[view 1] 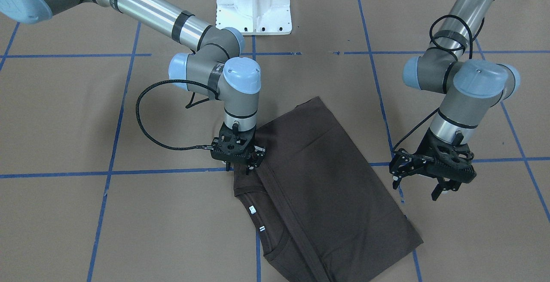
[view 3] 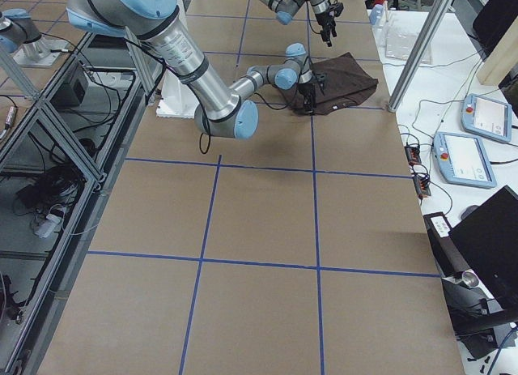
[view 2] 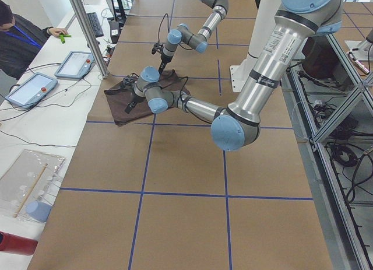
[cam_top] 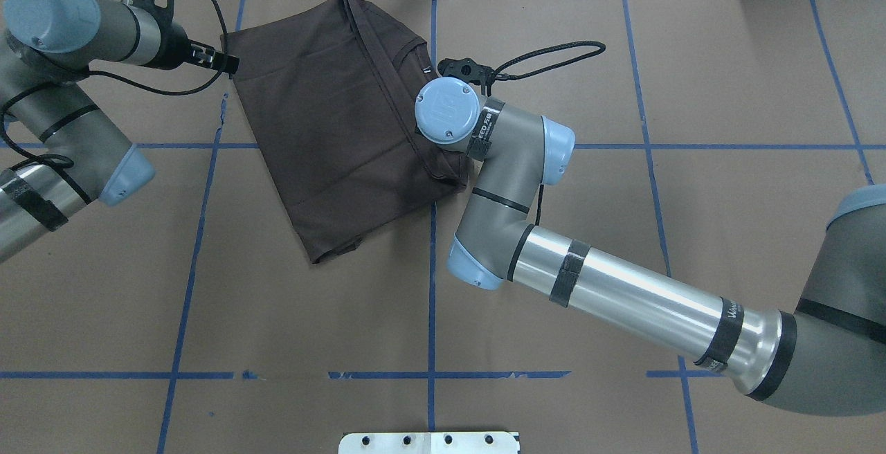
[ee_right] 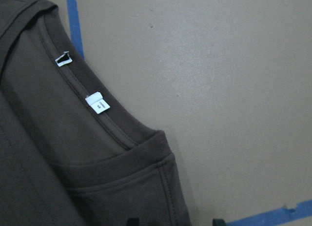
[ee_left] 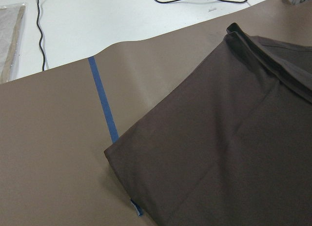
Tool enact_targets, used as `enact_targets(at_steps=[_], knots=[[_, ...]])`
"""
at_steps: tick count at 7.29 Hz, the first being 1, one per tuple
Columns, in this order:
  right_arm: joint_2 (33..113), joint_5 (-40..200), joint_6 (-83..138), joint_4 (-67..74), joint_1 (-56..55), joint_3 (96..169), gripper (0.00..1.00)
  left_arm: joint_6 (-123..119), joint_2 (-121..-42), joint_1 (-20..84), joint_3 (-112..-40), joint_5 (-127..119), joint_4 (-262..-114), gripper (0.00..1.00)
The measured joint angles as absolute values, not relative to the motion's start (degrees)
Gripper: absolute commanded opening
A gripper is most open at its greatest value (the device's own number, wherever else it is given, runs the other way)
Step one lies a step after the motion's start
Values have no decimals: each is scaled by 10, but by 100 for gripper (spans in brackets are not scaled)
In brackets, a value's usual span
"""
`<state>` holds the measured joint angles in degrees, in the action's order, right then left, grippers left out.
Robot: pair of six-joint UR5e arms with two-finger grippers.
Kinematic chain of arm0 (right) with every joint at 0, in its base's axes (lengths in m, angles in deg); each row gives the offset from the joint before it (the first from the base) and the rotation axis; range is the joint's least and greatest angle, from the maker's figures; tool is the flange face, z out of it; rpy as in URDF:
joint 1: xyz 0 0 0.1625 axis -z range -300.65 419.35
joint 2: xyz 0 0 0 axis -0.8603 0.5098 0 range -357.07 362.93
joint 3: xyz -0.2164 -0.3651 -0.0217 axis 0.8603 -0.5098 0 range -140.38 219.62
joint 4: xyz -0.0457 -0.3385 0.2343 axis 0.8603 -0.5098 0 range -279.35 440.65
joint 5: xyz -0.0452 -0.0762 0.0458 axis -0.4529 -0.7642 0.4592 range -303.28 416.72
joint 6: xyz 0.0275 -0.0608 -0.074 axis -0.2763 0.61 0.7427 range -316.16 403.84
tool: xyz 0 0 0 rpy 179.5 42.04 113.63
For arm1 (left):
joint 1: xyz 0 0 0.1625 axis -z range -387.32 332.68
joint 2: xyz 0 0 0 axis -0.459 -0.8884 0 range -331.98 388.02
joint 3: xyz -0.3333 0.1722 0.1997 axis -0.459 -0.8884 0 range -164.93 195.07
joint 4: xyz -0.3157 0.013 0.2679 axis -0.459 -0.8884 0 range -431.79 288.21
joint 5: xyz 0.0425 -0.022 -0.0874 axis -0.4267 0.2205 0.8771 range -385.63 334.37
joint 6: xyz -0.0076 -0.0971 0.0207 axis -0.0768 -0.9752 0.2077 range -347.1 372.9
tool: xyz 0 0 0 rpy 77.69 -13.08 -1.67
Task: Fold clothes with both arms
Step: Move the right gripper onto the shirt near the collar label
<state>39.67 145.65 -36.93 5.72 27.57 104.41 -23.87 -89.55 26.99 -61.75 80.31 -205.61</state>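
The dark brown T-shirt (view 1: 318, 179) lies folded on the brown paper table, collar and white neck tags (view 1: 252, 209) toward the operators' side. It also shows in the overhead view (cam_top: 332, 129). My right gripper (view 1: 238, 170) is low at the shirt's edge near the collar. In the right wrist view its open fingertips (ee_right: 131, 221) straddle the shoulder fold below the tags (ee_right: 97, 103). My left gripper (view 1: 416, 189) is open and empty, hovering just off the shirt's opposite edge, by a far corner (cam_top: 225, 61). The left wrist view shows that corner (ee_left: 234, 153).
The white pedestal base (view 1: 253, 7) stands at the robot's side. Blue tape lines (cam_top: 432, 267) grid the table. A metal post (view 2: 87, 31), tablets (view 2: 29, 88) and an operator (view 2: 23, 37) are at the table's far side, beyond the shirt.
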Motion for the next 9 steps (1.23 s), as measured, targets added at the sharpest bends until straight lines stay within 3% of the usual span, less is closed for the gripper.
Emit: enact_targets(at_steps=[3,4,6,9], knots=[[396,1447,-371,58,283,1043,53,-238,-895,270,-617,803,-2056,100],[396,1446,-371,58,284,1042,39,-238,-895,270,-617,803,-2056,100],[396,1445,-373,58,284,1042,0,-238,-895,270,-616,803,-2056,100],[395,1445,-377,57,284,1042,0,-238,-895,270,-616,803,-2056,100]])
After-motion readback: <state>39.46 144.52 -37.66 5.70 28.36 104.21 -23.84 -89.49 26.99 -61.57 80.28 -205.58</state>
